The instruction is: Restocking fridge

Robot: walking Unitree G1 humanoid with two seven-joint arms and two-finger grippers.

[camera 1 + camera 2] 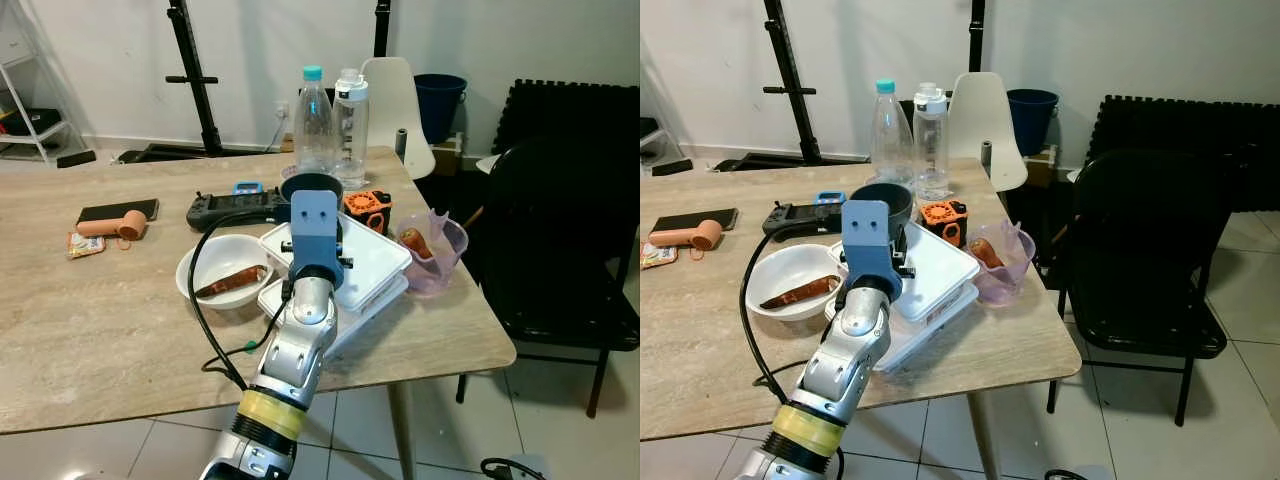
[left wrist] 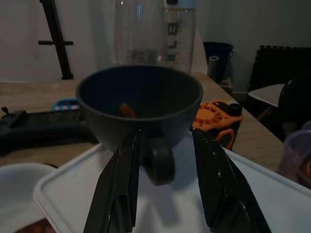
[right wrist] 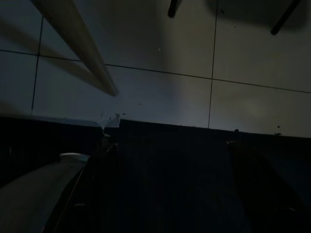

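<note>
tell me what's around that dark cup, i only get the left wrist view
Observer: The cup stands on the upper of two stacked white lidded containers, at the table's right end.
Operator: anything right of it
Observer: A clear purple tub holding an orange food item, close to the table edge.
Operator: and left
Observer: A white bowl with a brown food piece in it.
Operator: where's the left end effector
Observer: The left end effector is open, its fingers either side of the cup's handle.

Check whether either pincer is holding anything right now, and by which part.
Nothing is held yet. The left pincer is open, its fingers either side of the dark mug's handle without closing on it.
</note>
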